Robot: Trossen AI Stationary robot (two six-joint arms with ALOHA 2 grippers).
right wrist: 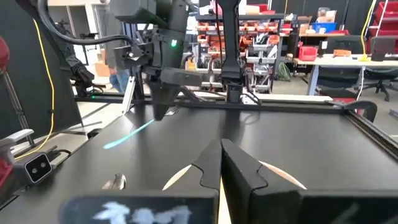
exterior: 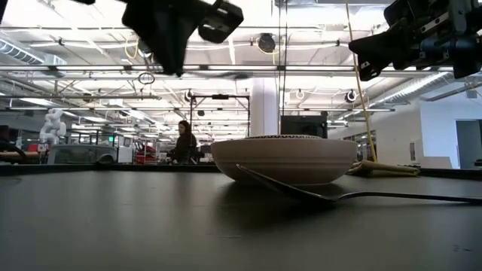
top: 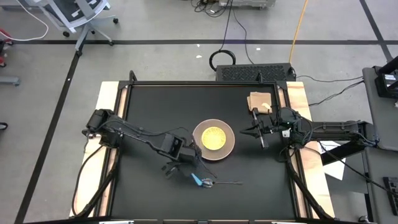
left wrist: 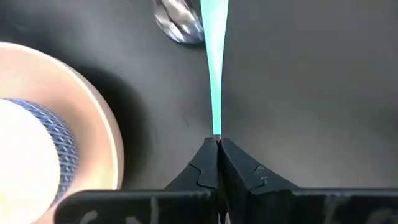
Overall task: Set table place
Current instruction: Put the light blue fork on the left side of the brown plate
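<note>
The left pincer [top: 186, 163] hovers over the black counter [top: 149, 106] just beside the plate [top: 214, 139], its fingers pinching the neck of a turquoise-handled utensil [left wrist: 215, 68] that slants down toward the counter. To finish this step well, lower it slowly until the utensil lies flat beside the plate, parallel to the plate's edge and clear of the spoon [top: 225, 183] lying near it, then release without dragging. The right pincer [top: 249, 131], pressed together and empty, waits above the counter on the plate's other side, near the tan mat [top: 260, 101]. The utensil's working end is hard to read; it may be a knife or fork. The yellow bowl [top: 214, 137] on the plate shows only partly in the left wrist view.
</note>
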